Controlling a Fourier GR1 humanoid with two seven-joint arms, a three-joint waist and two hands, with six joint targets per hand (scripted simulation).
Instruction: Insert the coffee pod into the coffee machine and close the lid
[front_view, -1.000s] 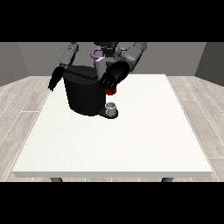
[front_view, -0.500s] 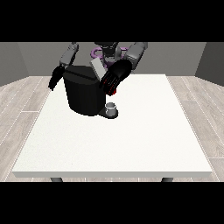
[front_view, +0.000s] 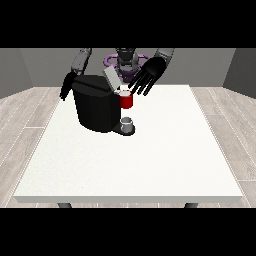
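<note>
Front view: my hand at the view's left (front_view: 66, 87) is half hidden behind the machine (front_view: 95, 102), fingers unreadable. My hand at the view's right (front_view: 149, 75) spreads its fingers above a red thing at the machine (front_view: 126, 101). A grey thing (front_view: 127, 122) sits at its base on the white table (front_view: 150, 155); wood floor surrounds it.
</note>
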